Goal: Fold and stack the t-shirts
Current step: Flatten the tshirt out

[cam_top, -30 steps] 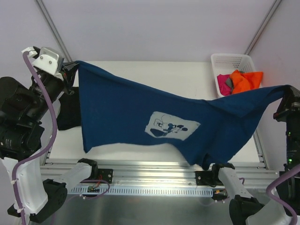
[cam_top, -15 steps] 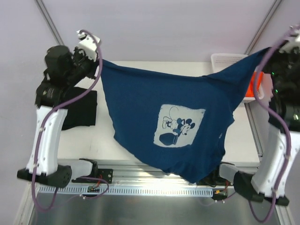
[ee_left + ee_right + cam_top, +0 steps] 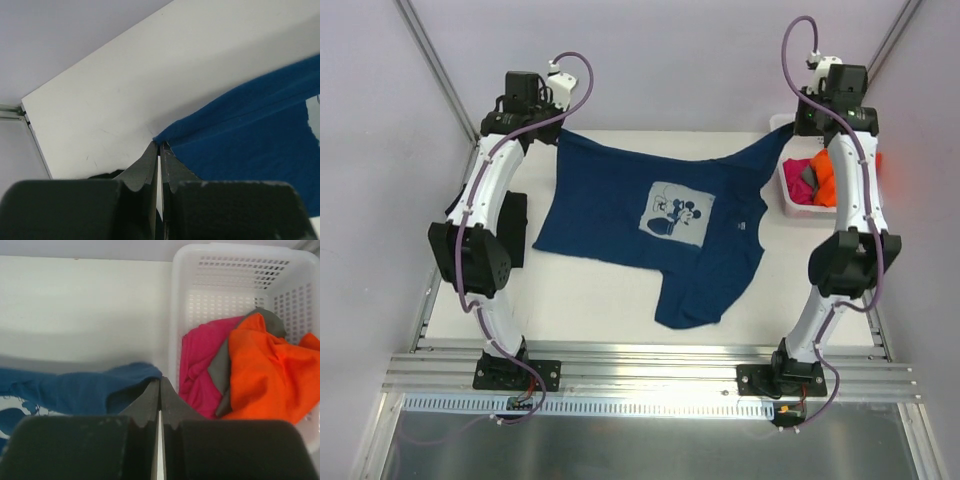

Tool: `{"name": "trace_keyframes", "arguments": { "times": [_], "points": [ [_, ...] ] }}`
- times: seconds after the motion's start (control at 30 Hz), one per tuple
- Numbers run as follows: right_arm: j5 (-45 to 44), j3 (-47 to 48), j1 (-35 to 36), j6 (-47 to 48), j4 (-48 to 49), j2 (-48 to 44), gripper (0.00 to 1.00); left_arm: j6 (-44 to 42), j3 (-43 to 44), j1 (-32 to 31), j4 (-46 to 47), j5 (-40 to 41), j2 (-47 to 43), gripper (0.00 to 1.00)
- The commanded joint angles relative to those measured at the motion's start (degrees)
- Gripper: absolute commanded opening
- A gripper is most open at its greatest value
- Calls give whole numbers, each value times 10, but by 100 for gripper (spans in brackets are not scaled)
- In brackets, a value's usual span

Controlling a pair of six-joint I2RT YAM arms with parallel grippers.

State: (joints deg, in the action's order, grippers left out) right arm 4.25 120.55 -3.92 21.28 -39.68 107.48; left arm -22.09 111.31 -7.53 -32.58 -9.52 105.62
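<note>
Spreading over the far part of the table [image 3: 610,300], the navy shirt [image 3: 610,195] hangs sloping from the raised grippers in the top view with its white print [image 3: 677,212] facing up. Its two far corners are drawn out to the arms. The left end effector [image 3: 558,135] pinches the far-left corner and the right end effector [image 3: 793,130] the far-right one, just beside the basket [image 3: 785,205]. A black shirt [image 3: 515,232] lies at the table's left edge, partly under the left arm. In the left wrist view, the fingers [image 3: 149,162] are clamped together on the navy corner, with the cloth running off to the right. In the right wrist view, the fingers [image 3: 149,400] are closed on bunched navy cloth next to the basket. The basket holds a magenta shirt [image 3: 200,360], a grey shirt [image 3: 220,371] and an orange shirt [image 3: 260,375].
</note>
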Motion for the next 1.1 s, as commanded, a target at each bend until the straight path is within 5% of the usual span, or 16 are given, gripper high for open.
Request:
{"name": "trace_keyframes", "arguments": {
  "times": [0.0,0.3,1.07],
  "points": [
    [-4,70,16,15,23,43,1,-22,57,8,28,20,23,0],
    [-14,91,55,25,28,104,1,-9,62,23,28,20,78,0],
    [-1,11,87,30,10,77,1,26,-1,45,29,5,84,0]
  ]
}}
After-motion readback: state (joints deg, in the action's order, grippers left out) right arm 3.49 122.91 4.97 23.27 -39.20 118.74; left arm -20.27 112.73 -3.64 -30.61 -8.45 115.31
